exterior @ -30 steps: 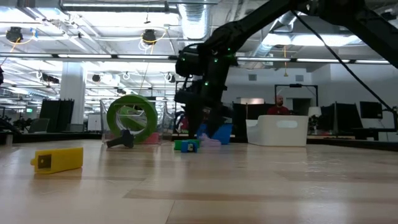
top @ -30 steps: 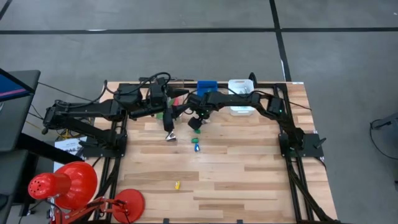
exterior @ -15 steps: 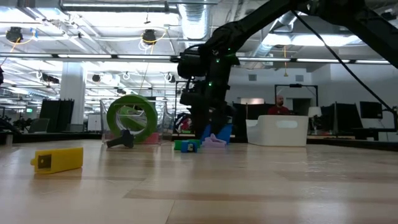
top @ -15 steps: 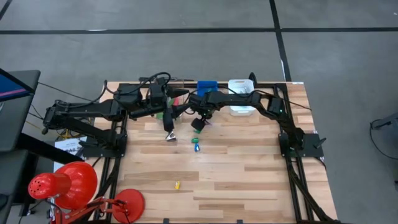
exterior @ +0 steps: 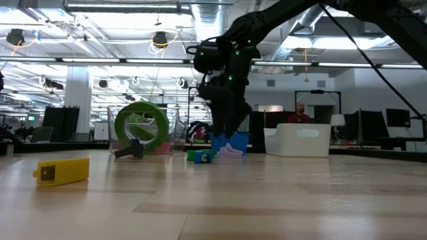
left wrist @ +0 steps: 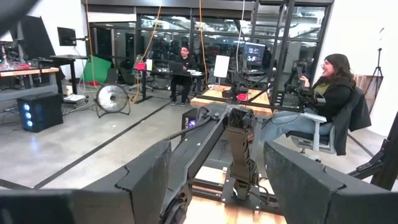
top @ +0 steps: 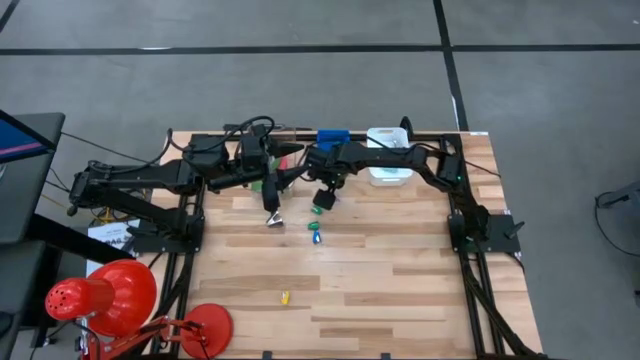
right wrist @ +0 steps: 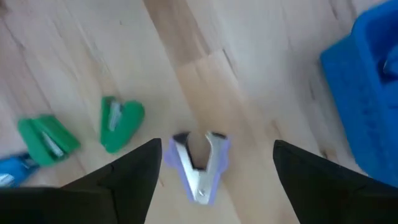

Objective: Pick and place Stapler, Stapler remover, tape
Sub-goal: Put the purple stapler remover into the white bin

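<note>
A purple-and-silver stapler remover (right wrist: 199,165) lies on the wooden table (top: 380,270). My right gripper (right wrist: 217,144) hangs open just above it, pointing down, a finger on either side and touching nothing; it is at the table's far middle (top: 322,198). Two small green staplers (right wrist: 121,124) (right wrist: 46,142) and a blue one (right wrist: 9,177) lie close by. A green tape ring (exterior: 141,128) stands on its edge at the far left. My left gripper (left wrist: 216,155) waits high and level over the far left (top: 280,170), open with nothing between its fingers.
A blue bin (top: 333,137) and a white bin (top: 387,170) stand at the far edge behind my right gripper. A dark, silver-tipped object (top: 273,210) lies near the green tape. A small yellow item (top: 284,296) lies toward the near side. People sit in the room beyond.
My right gripper has risen a little above the stapler remover and rolled about its own axis, its fingers staying apart. The stapler remover has stayed flat on the table.
</note>
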